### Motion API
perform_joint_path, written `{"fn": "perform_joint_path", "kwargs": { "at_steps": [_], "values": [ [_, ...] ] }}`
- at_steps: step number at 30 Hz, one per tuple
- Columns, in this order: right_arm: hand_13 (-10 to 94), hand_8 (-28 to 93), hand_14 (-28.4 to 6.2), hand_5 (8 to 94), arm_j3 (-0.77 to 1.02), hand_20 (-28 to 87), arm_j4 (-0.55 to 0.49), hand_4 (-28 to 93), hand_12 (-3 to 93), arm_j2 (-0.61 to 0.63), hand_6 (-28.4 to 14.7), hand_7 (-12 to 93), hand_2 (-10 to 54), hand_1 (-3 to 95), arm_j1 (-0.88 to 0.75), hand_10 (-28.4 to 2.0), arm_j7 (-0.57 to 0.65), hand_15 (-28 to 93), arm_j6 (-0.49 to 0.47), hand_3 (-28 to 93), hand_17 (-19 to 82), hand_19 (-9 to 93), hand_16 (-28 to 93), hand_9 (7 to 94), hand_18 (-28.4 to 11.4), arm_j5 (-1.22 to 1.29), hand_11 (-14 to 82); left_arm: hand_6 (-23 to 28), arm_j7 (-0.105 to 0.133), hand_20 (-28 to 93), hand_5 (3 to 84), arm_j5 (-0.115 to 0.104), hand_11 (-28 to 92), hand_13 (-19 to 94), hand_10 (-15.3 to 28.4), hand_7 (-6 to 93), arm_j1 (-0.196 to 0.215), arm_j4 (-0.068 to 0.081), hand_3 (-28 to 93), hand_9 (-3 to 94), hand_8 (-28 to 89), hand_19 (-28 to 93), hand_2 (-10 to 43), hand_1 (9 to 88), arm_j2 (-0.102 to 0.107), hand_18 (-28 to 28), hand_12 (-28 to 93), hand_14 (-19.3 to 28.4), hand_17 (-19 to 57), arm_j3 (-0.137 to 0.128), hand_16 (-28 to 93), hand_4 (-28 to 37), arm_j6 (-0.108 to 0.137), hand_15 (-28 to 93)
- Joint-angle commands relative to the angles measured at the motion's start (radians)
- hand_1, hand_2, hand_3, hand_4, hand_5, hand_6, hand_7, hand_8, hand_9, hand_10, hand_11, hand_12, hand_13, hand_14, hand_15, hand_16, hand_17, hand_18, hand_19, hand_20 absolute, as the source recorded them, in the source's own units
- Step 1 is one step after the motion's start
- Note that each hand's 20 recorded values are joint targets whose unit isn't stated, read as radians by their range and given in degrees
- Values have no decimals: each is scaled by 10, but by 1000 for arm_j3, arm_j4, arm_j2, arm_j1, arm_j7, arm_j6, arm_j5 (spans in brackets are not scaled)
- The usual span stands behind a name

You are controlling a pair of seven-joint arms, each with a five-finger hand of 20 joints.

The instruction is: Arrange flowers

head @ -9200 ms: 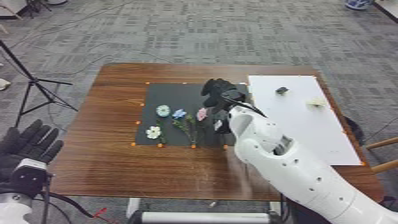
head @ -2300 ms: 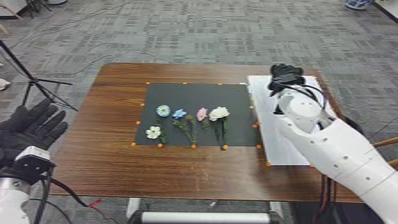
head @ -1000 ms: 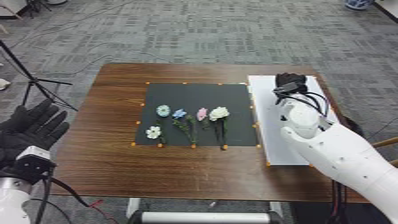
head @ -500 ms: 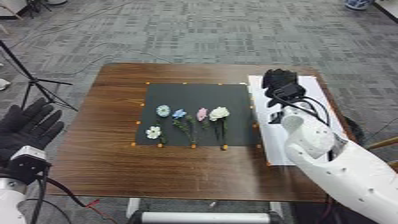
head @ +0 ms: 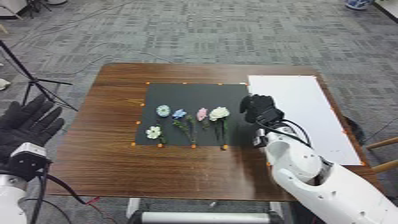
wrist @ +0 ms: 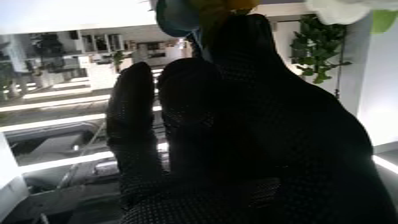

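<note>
Across the black mat (head: 191,94), left to right, we see a round pale-blue flower (head: 163,108), a small blue flower (head: 179,113), a slim pink flower (head: 202,114) and a ruffled white one (head: 219,112); an open-petalled white flower (head: 153,132) lies nearer, left; our left hand (head: 25,131) is spread wide; blue petals (wrist: 177,17) show by our right hand (head: 259,106), its hold we cannot tell.

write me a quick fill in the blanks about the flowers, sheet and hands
Between the blue flower and the big white flower lies a ____ one.
The sheet beside the mat is ____.
The left hand is off the mat's ____ side.
The right hand is to the ____ of the big white flower.

Missing words: pink; white; left; right
</note>
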Motion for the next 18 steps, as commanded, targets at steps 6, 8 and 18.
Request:
{"fn": "perform_joint_path", "kwargs": {
  "at_steps": [6, 8, 18],
  "values": [
    [702, -16, -60, 683, 3, 383, -15, -283, 475, -24, 0, 227, -95, 660, -38, -75, -52, 624, 23, 692, 336, 792, 450, 825, -231, 12, 168, 79, 36, 124, 382, -39, 143, 233, 128, 86, 12, 2, 709, 314, -68, 207, 146, 259, -1, 124, 136, 138, -24, 2, -1, -277, -16, 252],
    [701, -20, -60, 682, 5, 382, -18, -283, 474, -27, 0, 226, -95, 659, -38, -75, -59, 623, 4, 694, 335, 791, 451, 825, -231, 13, 169, 79, 43, 123, 382, -41, 143, 233, 128, 84, 16, 1, 710, 315, -68, 205, 145, 257, 1, 124, 136, 139, -24, 1, 0, -278, -14, 251],
    [689, -131, -64, 644, 39, 364, -42, -283, 381, -49, -8, 202, -95, 614, -60, -83, -67, 593, -74, 684, 324, 781, 431, 797, -237, 55, 99, 81, 19, 127, 385, -37, 140, 233, 129, 84, 13, -5, 708, 316, -67, 204, 146, 256, -9, 124, 138, 139, -24, -5, 3, -282, -1, 248]
  ]
}}
